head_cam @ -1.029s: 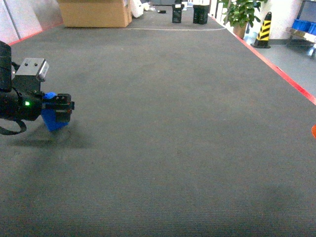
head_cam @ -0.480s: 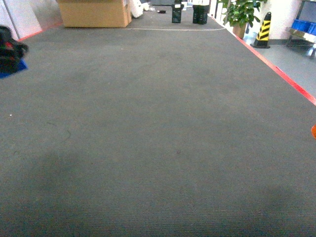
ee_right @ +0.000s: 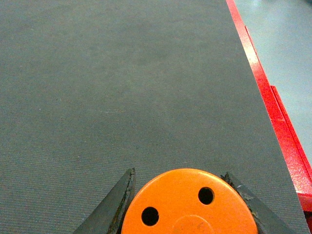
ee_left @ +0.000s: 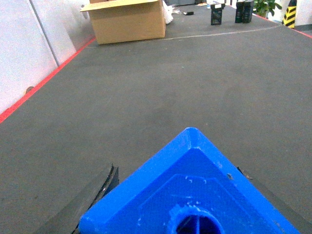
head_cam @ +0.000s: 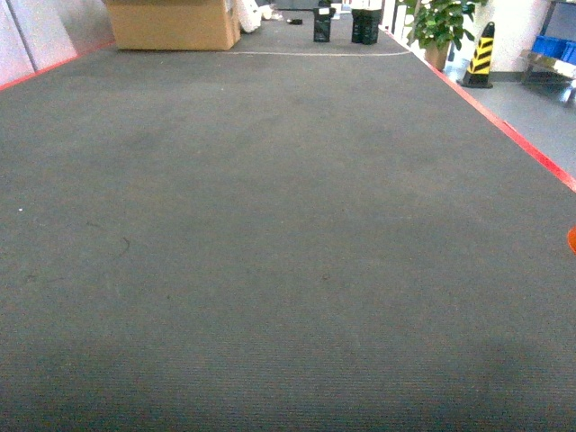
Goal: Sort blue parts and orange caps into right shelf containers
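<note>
In the left wrist view a blue part [ee_left: 195, 195] fills the lower middle, corner pointing forward, with a round hole in the face in view. My left gripper [ee_left: 176, 169] is shut on it, and a dark finger [ee_left: 92, 195] shows on either side. My right gripper [ee_right: 179, 173] is shut on an orange cap [ee_right: 187, 204], whose flat top has two holes in view. Both are held above the grey mat. Neither gripper appears in the head view, where only an orange sliver [head_cam: 572, 238] shows at the right edge. Blue crates [head_cam: 551, 43] stand on a steel rack far to the right.
The grey mat [head_cam: 288, 225] stretches ahead, with a red border [head_cam: 504, 126] along its right side. At the far left corner sits a cardboard box [head_cam: 171, 22]. A plant [head_cam: 441, 22] and a yellow-black bollard [head_cam: 481, 54] stand beyond the right edge.
In the head view my left gripper, holding the blue part, has moved from the left side up and leftward, then out of the frame.
</note>
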{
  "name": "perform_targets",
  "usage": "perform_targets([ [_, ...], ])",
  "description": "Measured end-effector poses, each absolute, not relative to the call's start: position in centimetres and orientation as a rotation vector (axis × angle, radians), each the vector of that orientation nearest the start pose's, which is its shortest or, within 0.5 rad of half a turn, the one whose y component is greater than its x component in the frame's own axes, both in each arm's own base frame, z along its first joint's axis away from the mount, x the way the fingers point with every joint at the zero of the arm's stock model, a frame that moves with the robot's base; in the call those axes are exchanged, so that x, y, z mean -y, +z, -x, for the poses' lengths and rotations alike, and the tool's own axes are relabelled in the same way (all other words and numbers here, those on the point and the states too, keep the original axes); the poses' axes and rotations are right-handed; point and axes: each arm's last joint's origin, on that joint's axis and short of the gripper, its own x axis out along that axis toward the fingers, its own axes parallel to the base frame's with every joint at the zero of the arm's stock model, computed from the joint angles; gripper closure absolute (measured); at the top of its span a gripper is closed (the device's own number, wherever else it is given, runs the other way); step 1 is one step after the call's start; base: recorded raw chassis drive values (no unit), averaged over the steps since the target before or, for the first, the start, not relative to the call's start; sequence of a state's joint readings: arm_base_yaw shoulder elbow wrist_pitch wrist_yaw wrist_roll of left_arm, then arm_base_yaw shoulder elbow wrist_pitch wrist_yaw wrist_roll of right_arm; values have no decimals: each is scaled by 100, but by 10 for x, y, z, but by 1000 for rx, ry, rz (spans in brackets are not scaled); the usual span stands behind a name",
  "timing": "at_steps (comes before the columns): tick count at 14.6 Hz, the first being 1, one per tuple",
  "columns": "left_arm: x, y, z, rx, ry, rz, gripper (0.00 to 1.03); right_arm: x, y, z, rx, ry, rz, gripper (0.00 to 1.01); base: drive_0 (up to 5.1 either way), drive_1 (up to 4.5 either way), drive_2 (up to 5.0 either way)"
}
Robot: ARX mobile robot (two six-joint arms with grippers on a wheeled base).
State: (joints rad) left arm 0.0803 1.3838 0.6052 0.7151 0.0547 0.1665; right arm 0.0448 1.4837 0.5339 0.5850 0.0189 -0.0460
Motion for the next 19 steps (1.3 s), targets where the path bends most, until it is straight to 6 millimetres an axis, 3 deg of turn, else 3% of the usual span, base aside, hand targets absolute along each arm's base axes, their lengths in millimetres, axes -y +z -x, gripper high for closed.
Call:
perform_targets([
  [3,-21,227,-283,-66,20,-162,40,-12,168,-279,-353,37,59,57,0,0,0],
  [4,-21,227,-283,-66,20,-162,40,-6,172,-274,-209,87,85,57,0,0,0],
  [7,-21,227,-283,-67,22,-162,40,21,190,-210,-128,85,101,57,0,0,0],
  [9,-21,227,-283,-68,21,-162,40,23,199,-187,-112,81,97,57,0,0,0],
  [11,-21,226,-283,-78,30,-161,40,23,198,-187,-115,89,96,57,0,0,0],
  [13,-18,234,-287,-189,315,-91,40,23,199,-187,-111,88,97,57,0,0,0],
  [16,-18,279,-234,-61,422,-50,40,23,199,-187,-113,88,96,57,0,0,0],
  [17,-18,281,-232,-49,420,-44,40,23,199,-187,-112,88,97,57,0,0,0],
  [19,-17,263,-237,-130,412,-56,40,23,199,-187,-113,88,96,57,0,0,0],
])
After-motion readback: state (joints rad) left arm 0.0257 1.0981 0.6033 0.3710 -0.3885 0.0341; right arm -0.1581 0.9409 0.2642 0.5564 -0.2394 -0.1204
